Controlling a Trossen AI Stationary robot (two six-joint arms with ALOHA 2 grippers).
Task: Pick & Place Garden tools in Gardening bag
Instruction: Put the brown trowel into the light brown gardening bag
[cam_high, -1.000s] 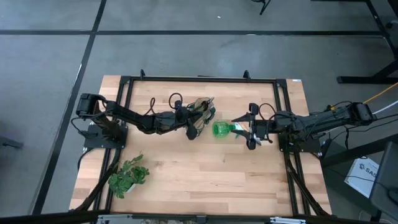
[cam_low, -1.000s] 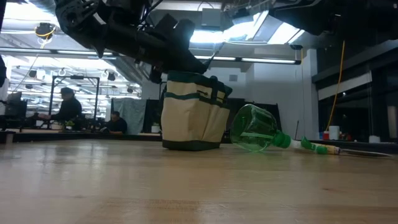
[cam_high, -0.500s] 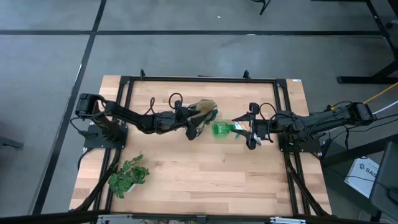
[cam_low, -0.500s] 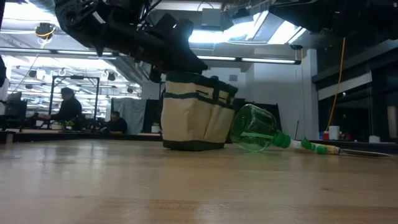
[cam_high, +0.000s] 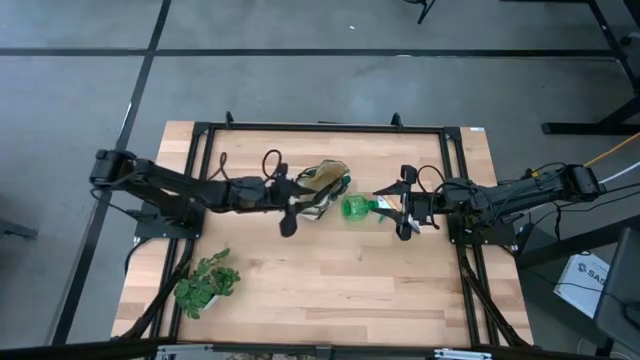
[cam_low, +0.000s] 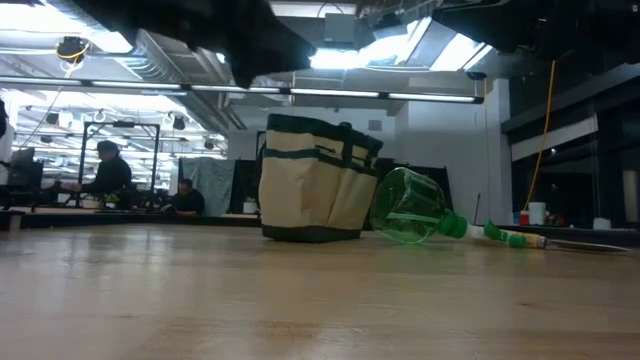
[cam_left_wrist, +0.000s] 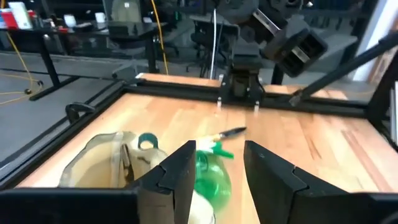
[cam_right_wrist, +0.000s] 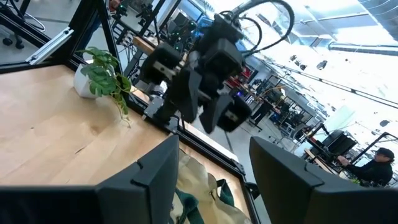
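Observation:
The gardening bag (cam_high: 322, 189) stands upright on its base at the table's middle, white and green with a tan lining, mouth open (cam_left_wrist: 102, 163). A dark long thing (cam_left_wrist: 127, 163) shows inside it; I cannot tell if it is the pruning shears. The green spray bottle (cam_high: 358, 207) lies on its side right of the bag, its bottom end at the bag's side (cam_low: 378, 205) and its pale trigger head (cam_low: 500, 236) toward the right. My left gripper (cam_high: 292, 205) is open and empty, just left of the bag. My right gripper (cam_high: 405, 205) is open and empty, above the bottle's head end.
A leafy potted plant stands at the table's near left. A black frame (cam_high: 320, 128) runs round the table's edges. Bare wood (cam_high: 340, 280) lies near of the bag and bottle. People sit in the room behind (cam_low: 105, 175).
My left gripper has drawn back from the bag's mouth a little and has risen to the top of the low view. The bag's mouth has changed shape a little; the bag stays upright in place. The bottle and my right arm have kept still.

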